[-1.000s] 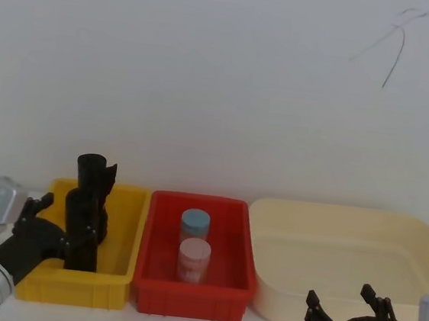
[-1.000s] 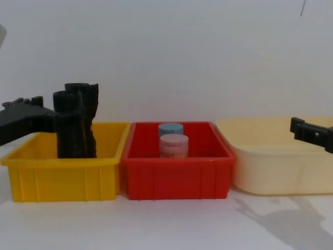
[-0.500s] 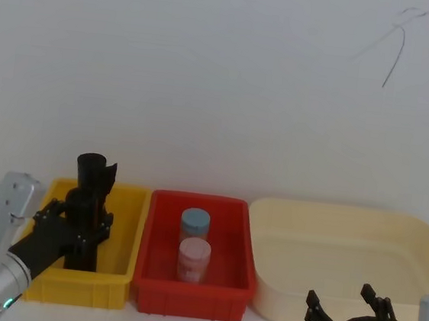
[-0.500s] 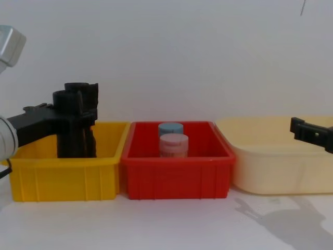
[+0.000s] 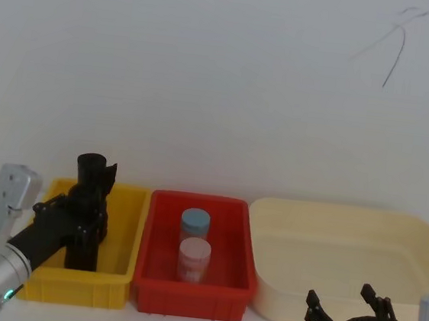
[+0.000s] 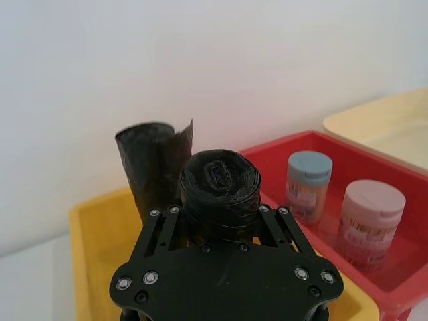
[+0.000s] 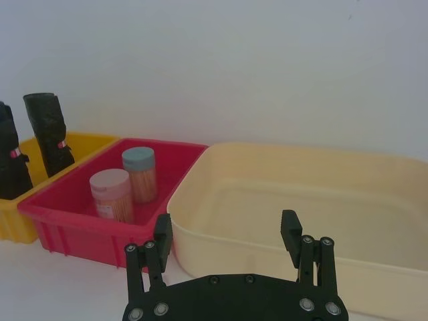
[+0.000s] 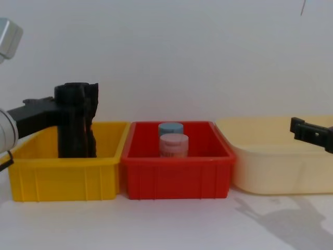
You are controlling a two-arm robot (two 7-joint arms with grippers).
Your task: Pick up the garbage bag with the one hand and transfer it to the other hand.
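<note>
Left gripper (image 6: pixel 217 215) clamps the garbage bag (image 6: pixel 219 184) between its jaws, a second roll (image 6: pixel 152 160) just beyond them; right gripper (image 7: pixel 226 224), well apart, hangs wide open, empty.

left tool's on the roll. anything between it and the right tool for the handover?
Nothing visible blocks a raised path. The red bin and its two jars sit low between the garbage bag, held by the left tool, and the open right tool.

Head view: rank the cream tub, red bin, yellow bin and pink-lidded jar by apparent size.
1. Cream tub.
2. Red bin and yellow bin: alike, unranked; the left gripper hides part of the yellow one.
3. Pink-lidded jar.
</note>
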